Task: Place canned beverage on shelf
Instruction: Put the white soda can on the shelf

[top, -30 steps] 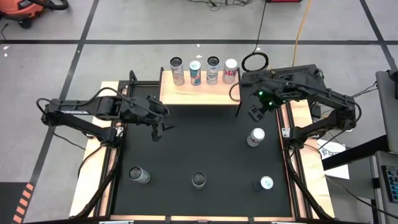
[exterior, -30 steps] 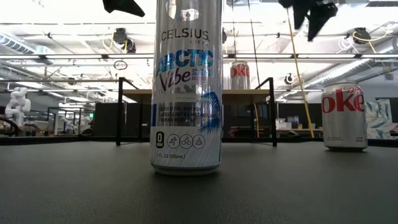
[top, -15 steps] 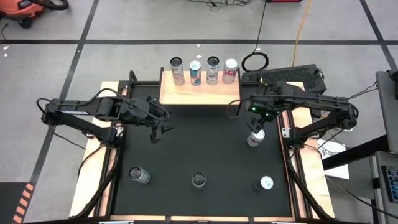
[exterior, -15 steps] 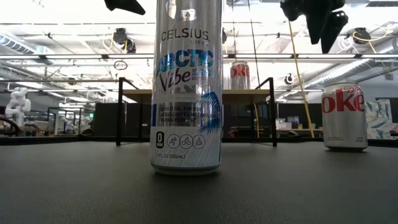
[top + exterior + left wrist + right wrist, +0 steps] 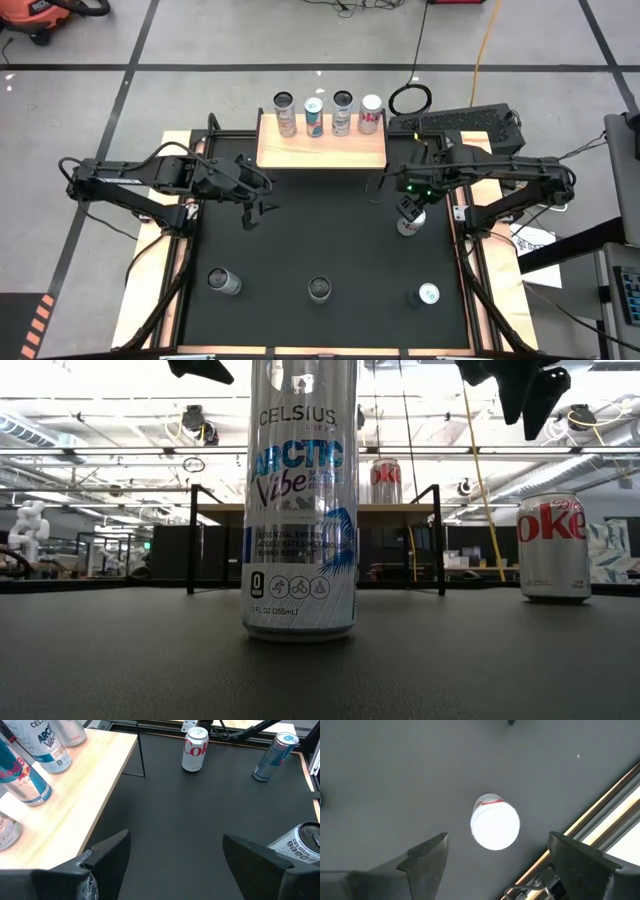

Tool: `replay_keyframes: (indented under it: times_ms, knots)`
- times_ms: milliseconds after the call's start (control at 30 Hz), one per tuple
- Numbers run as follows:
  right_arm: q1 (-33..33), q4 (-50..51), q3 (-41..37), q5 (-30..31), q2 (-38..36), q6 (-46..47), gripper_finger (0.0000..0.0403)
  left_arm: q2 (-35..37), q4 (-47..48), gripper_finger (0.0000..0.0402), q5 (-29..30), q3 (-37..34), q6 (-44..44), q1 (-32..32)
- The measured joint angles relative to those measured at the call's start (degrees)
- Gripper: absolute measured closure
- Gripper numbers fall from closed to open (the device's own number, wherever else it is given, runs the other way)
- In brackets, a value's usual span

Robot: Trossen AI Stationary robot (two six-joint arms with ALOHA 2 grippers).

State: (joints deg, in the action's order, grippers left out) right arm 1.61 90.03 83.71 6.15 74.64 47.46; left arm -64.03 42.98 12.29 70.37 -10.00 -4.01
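Note:
A silver Diet Coke can (image 5: pixel 408 226) stands upright on the black mat near the table's right side, also in the low view (image 5: pixel 552 547). My right gripper (image 5: pixel 407 205) hangs open well above it, pointing down; the right wrist view shows the can's top (image 5: pixel 495 822) ahead of the open fingers (image 5: pixel 497 855). The shelf (image 5: pixel 322 150) stands at the far edge with several cans along its back. My left gripper (image 5: pixel 254 207) waits open above the mat's left part, beside the shelf's near left corner (image 5: pixel 120 750).
Three more cans stand along the mat's near edge: one at the left (image 5: pixel 222 282), a tall Celsius can in the middle (image 5: pixel 320 290) (image 5: pixel 300 500) and one at the right (image 5: pixel 427 295). Wooden side strips (image 5: pixel 150 290) flank the mat.
My right gripper has swung from beside the shelf's right end toward the table's near edge and come down a little; it now hangs over the Diet Coke can. Its fingers have stayed open. No can has moved.

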Motion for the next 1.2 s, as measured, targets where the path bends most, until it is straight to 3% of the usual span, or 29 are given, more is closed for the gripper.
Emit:
replay_keyframes:
  times_ms: [300,1200]
  knots:
    - [-3.2,-1.0,-8.5,-0.2,0.2,6.3,0.008,0.0,2.0,0.0085,0.0,0.0,0.0,0.0]
    - [-3.6,-13.8,-22.6,-1.9,0.2,5.9,0.008,0.0,2.6,0.0085,0.0,0.0,-0.1,0.0]
